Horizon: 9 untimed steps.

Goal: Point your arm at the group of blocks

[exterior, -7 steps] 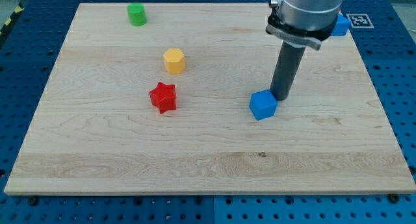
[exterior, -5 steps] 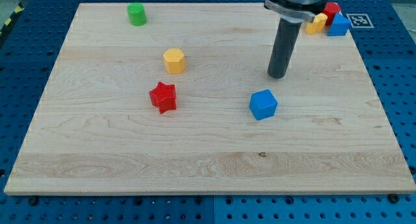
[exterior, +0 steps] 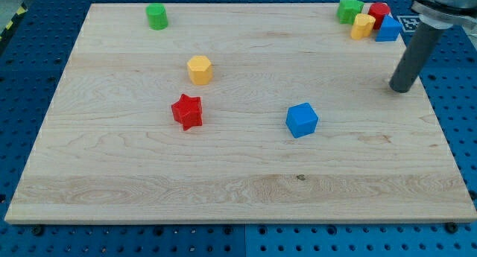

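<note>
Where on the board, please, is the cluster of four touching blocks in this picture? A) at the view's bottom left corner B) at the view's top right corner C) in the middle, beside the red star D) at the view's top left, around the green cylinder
B: the green block, yellow block, red block and blue block huddle at the view's top right corner, with my tip just below them.

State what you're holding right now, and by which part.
Nothing. My tip touches no block; it stands below the group of blocks at the view's top right.
</note>
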Each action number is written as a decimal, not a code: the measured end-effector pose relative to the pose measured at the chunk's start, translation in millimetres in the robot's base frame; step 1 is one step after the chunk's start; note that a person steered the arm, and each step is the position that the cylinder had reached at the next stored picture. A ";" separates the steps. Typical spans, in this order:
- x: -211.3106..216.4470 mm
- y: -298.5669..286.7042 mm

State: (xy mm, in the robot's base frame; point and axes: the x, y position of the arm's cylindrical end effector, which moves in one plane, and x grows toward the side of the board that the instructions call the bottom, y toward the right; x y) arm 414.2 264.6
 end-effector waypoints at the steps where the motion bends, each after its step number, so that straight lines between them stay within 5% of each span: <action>1: 0.0 8.8; 5: -6.4 75.4; 9: -142.8 71.3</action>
